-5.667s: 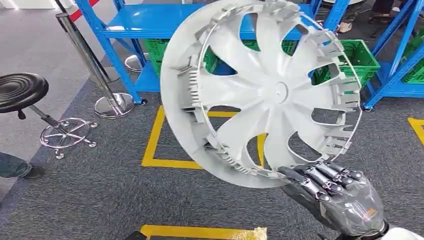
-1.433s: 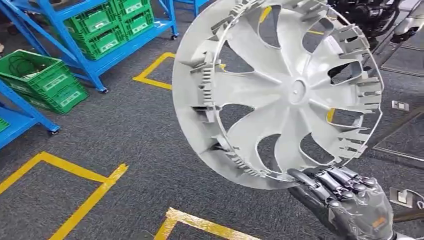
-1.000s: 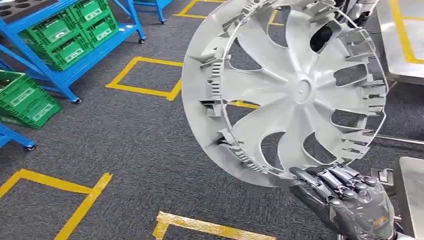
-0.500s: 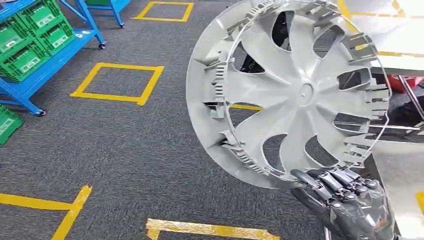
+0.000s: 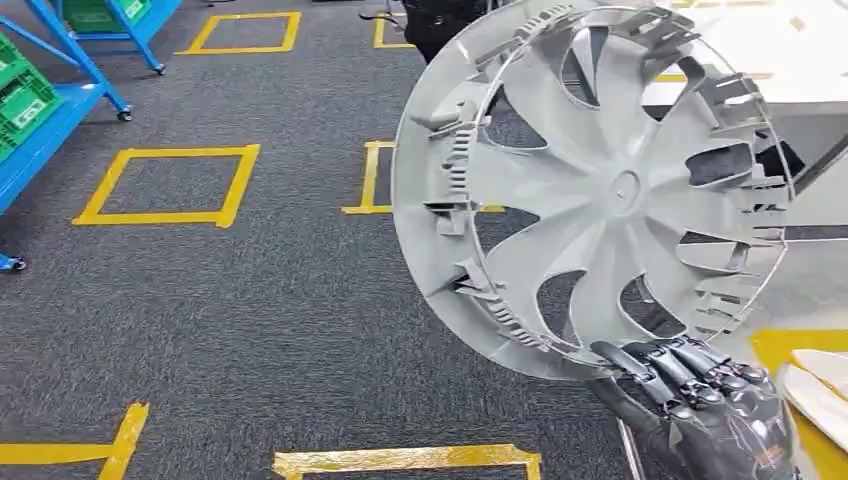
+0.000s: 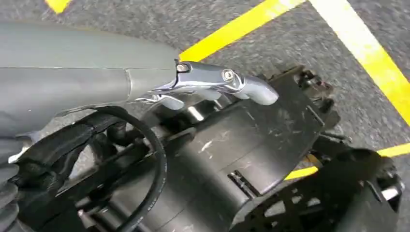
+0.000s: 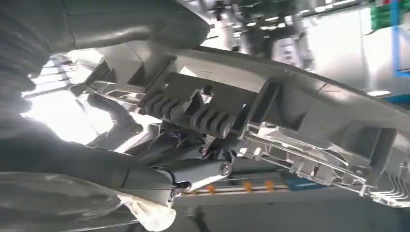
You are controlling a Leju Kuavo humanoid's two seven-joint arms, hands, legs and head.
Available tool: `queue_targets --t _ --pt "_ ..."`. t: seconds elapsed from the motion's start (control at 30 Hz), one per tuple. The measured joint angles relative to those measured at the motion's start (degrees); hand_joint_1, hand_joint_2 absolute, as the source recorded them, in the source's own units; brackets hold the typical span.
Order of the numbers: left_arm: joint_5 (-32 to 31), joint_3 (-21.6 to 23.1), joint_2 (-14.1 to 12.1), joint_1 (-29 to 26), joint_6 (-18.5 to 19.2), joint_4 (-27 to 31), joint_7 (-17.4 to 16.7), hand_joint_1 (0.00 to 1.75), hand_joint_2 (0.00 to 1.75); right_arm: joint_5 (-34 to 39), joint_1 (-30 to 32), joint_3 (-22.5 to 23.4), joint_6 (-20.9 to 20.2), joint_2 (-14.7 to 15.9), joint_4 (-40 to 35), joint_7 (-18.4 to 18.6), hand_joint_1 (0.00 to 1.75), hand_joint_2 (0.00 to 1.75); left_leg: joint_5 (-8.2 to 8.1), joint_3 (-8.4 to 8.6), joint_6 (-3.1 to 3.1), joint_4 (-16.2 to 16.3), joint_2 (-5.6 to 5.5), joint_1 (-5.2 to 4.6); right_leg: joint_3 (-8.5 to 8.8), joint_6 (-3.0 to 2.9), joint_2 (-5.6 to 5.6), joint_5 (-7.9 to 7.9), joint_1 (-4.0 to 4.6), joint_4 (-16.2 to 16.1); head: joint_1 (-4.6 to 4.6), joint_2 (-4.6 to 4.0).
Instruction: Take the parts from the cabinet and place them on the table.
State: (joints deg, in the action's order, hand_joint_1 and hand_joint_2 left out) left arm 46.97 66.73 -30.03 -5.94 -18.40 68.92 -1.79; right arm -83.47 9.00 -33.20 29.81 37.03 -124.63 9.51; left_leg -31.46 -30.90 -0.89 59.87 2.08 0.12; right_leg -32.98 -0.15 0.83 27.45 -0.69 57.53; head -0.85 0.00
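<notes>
- The right hand point(image 5: 705, 405) grips the wheel cover point(image 5: 590, 190) at its lowest rim; fingers point(image 5: 680, 365) are curled over the edge, thumb behind, so the rim is pinched between them.
- The cover stands almost upright in the air, inner side w/ clips and wire ring facing the head camera. I judge it is held high so that it clears the robot's legs and the floor while carrying.
- In the right wrist view the rim point(image 7: 270, 121) lies across the thumb point(image 7: 96, 21), close to the palm: a firm hold, prob. needed for such a wide, light part held at one point only.
- The left hand point(image 6: 220, 84) hangs low above the carpet w/ yellow tape point(image 6: 232, 31). It holds nothing; if fingers are spread or curled, I cannot tell.
- The table point(image 5: 790, 80), pale, is behind the cover at the right; part not yet placed.
</notes>
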Motion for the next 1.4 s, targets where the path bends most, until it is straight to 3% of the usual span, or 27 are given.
queue_targets --t 0.07,0.13,0.17,0.23,0.27,0.3,0.43,0.47,0.5,0.53,0.6,0.63,0.67,0.73,0.77,0.8,0.83,0.97,1.0,1.07,1.13,1.17,1.23,1.27,1.3,1.33,1.4 --pt "0.13 0.07 -0.41 -0.14 -0.02 0.33 0.11 0.00 1.75 0.02 0.03 0.04 0.04 0.00 0.00 -0.02 1.75 1.75 -4.69 -4.42 0.02 9.60 -1.47 -0.04 -0.05 -0.34 -1.10 -0.03 0.17 0.02 0.00 0.00" --pt "0.37 0.46 -0.92 -0.25 -0.20 0.91 0.04 0.00 1.75 0.13 -0.01 0.02 0.07 0.00 0.02 -0.18 1.75 1.75 -5.99 -7.77 0.28 15.96 -1.53 -0.06 -0.07 -0.49 -2.57 -0.09 0.51 0.06 0.00 0.00" --pt "0.59 0.70 -1.23 -0.21 -0.26 1.22 -0.09 0.00 1.75 0.15 -0.02 0.00 0.07 0.00 0.02 -0.24 1.75 1.75 -4.60 -7.51 0.52 15.01 -1.55 -0.07 -0.01 -0.49 -3.21 -0.10 0.61 0.07 -0.02 0.00" --pt "2.14 1.72 -2.12 -0.02 -0.91 1.96 -0.24 0.00 1.75 0.24 -0.12 0.00 0.07 0.00 0.02 -0.33 1.75 1.75 0.91 -3.93 1.23 6.54 -2.31 -0.24 0.14 -0.49 -4.77 -0.10 0.71 0.13 -0.02 0.00" --pt "2.84 2.21 -2.60 -0.04 -1.18 2.25 -0.24 0.00 1.75 0.28 -0.18 -0.02 0.04 0.00 0.02 -0.35 1.75 1.75 3.58 -1.43 1.62 0.93 -4.06 -0.32 0.24 -0.48 -5.44 -0.11 0.67 0.13 0.00 0.00" --pt "3.41 2.75 -3.17 0.02 -1.27 2.36 -0.24 0.00 1.75 0.33 -0.32 -0.04 0.04 0.00 0.02 -0.37 1.75 1.75 3.18 -0.47 1.93 -1.19 -6.60 -0.29 0.07 -0.36 -5.97 -0.15 0.83 0.26 -0.07 0.00" --pt "5.77 4.79 -4.28 0.57 -1.14 2.78 -0.18 0.00 1.75 0.68 -1.00 -0.13 -0.07 0.04 0.00 -0.72 1.75 1.75 3.34 -0.31 2.20 -2.49 -4.77 -0.54 -1.03 1.05 -8.31 -0.83 0.18 0.08 -0.04 0.00" --pt "5.90 4.94 -4.46 0.65 -1.14 2.95 -0.18 0.00 1.75 0.70 -0.96 -0.13 -0.07 0.20 0.00 -0.72 1.75 1.75 3.90 -0.06 2.53 -3.43 -3.90 -0.13 -1.69 1.06 -6.84 -0.32 0.19 0.69 -0.11 0.00" --pt "6.03 5.20 -4.52 0.66 -1.14 3.02 -0.18 0.00 1.75 0.77 -1.26 -0.13 -0.07 0.31 0.00 -0.72 1.75 1.75 4.00 0.03 2.73 -3.61 -3.31 -0.23 -2.63 1.25 -3.60 1.16 0.48 2.44 -0.26 0.00" --pt "6.08 5.58 -4.63 0.66 -1.14 3.06 -0.13 0.00 1.75 0.77 -1.58 -0.13 -0.07 0.39 0.00 -0.74 1.75 1.75 4.03 -0.07 2.86 -3.59 -2.78 -0.26 -4.13 1.51 -2.31 3.01 0.45 5.44 -0.26 0.00" --pt "6.23 6.08 -4.74 0.85 -1.14 3.06 -0.11 0.00 1.75 0.74 -1.77 -0.24 -0.09 0.39 0.02 -0.90 1.75 1.75 4.02 -0.21 2.87 -3.53 -1.43 -0.35 -8.23 2.04 -1.36 6.96 0.17 14.43 -0.22 0.00" --pt "6.29 6.40 -4.76 1.02 -1.14 3.06 -0.09 0.00 1.75 0.74 -1.85 -0.33 -0.13 0.39 0.06 -0.90 1.75 1.75 3.99 -0.24 2.87 -3.48 -0.68 -0.35 -9.57 2.31 -1.29 7.61 0.04 17.30 -0.24 0.00" --pt "6.34 6.62 -4.76 1.23 -1.18 3.06 -0.09 0.00 1.75 0.74 -1.86 -0.37 -0.15 0.39 0.07 -0.90 1.75 1.75 3.94 -0.22 2.85 -3.47 -0.01 -0.33 -9.35 2.50 -1.18 6.71 -0.09 17.04 -0.24 0.00" --pt "6.38 7.41 -4.74 1.81 -1.72 3.06 0.46 0.00 1.75 0.85 -1.94 -0.44 -0.15 0.39 0.07 -0.73 1.75 1.75 3.73 -0.11 2.55 -3.39 1.15 -0.20 -5.09 2.72 -0.39 2.39 -0.29 9.20 -0.24 0.00" --pt "6.47 7.65 -4.72 2.02 -2.28 3.06 0.85 0.00 1.75 0.85 -1.96 -0.44 -0.15 0.42 0.07 -0.63 1.75 1.75 3.55 0.03 2.27 -3.28 1.65 -0.16 -1.93 2.80 0.89 0.32 -0.36 3.66 -0.24 0.00" --pt "6.56 7.91 -4.85 2.24 -3.01 3.04 1.16 0.00 1.75 0.83 -2.03 -0.46 -0.13 0.42 0.09 -0.48 1.75 1.75 3.36 0.21 1.97 -3.16 2.03 -0.47 -0.21 2.89 4.33 1.05 -0.03 0.11 -0.32 0.00" --pt "6.62 8.32 -4.57 2.56 -3.54 3.01 1.40 0.00 1.75 0.79 -2.03 -0.48 -0.13 0.46 0.07 -0.26 1.75 1.75 3.08 0.19 1.56 -2.85 2.41 -0.78 0.37 2.05 3.48 0.61 0.01 0.00 -0.09 0.00" --pt "8.28 9.18 -4.24 3.67 -4.59 2.91 2.95 0.00 1.75 0.39 -1.88 -0.61 -0.09 0.46 0.02 0.04 1.75 1.75 2.65 0.51 0.59 -2.85 4.23 -0.58 0.16 0.66 0.96 0.16 0.05 -0.05 -0.04 0.00" --pt "8.61 9.33 -4.11 3.86 -4.55 2.88 3.21 0.00 1.75 0.33 -1.85 -0.61 -0.09 0.46 0.00 0.11 1.75 1.75 1.48 0.34 0.23 -1.63 1.97 -0.30 0.14 0.31 0.46 0.08 -0.02 -0.11 0.13 0.00" --pt "8.94 10.03 -3.85 4.25 -4.20 2.82 3.83 0.00 1.75 0.33 -1.92 -0.68 -0.09 0.46 -0.04 0.11 1.75 1.75 -3.31 -3.39 0.07 6.88 -1.01 -0.07 0.05 -0.31 -0.62 0.03 0.07 -0.10 0.37 0.00" --pt "8.98 10.45 -3.72 4.35 -4.13 2.66 3.93 0.00 1.75 0.41 -1.90 -0.74 -0.11 0.46 -0.02 0.11 1.75 1.75 -6.25 -7.49 0.12 15.45 -1.51 -0.09 -0.05 -0.46 -2.00 -0.04 0.30 -0.04 0.33 0.00" --pt "9.05 10.51 -3.69 4.46 -4.13 2.60 3.96 0.00 1.75 0.48 -1.90 -0.79 -0.11 0.46 -0.02 0.11 1.75 1.75 -5.64 -7.85 0.26 15.97 -1.53 -0.09 -0.02 -0.47 -2.73 -0.05 0.39 -0.02 0.35 0.00" --pt "8.68 10.75 -3.65 4.86 -4.04 2.53 3.96 0.00 1.75 0.70 -1.92 -0.94 -0.13 0.46 -0.02 0.07 1.75 1.75 -0.80 -5.11 0.79 9.44 -1.87 -0.11 0.12 -0.44 -4.23 -0.07 0.52 0.04 0.33 0.00" --pt "8.50 11.08 -3.65 5.15 -4.02 2.51 3.96 0.00 1.75 0.77 -1.97 -1.07 -0.13 0.46 -0.02 -0.07 1.75 1.75 2.26 -2.39 1.14 3.46 -2.88 -0.11 0.23 -0.42 -4.98 -0.08 0.52 0.06 0.33 0.00" --pt "8.30 11.41 -3.67 5.34 -4.00 2.47 3.93 0.00 1.75 0.81 -1.98 -1.16 -0.13 0.46 -0.02 -0.15 1.75 1.75 3.60 -0.63 1.41 -0.82 -5.51 -0.08 0.16 -0.37 -5.48 -0.10 0.42 0.08 0.33 0.00" --pt "8.13 11.71 -3.67 5.38 -3.98 2.36 3.93 0.00 1.75 0.81 -2.12 -1.27 -0.15 0.46 -0.02 -0.17 1.75 1.75 3.03 -0.30 1.62 -1.89 -7.56 0.18 -0.24 -0.02 -6.14 -0.19 0.64 0.38 0.24 0.00" --pt "8.09 11.78 -3.65 5.81 -3.93 2.34 3.91 0.00 1.75 0.83 -2.18 -1.47 -0.15 0.46 -0.02 -0.17 1.75 1.75 3.00 -0.44 1.64 -2.08 -6.53 -0.18 -0.99 0.79 -7.31 -0.60 0.04 0.27 0.31 0.00"
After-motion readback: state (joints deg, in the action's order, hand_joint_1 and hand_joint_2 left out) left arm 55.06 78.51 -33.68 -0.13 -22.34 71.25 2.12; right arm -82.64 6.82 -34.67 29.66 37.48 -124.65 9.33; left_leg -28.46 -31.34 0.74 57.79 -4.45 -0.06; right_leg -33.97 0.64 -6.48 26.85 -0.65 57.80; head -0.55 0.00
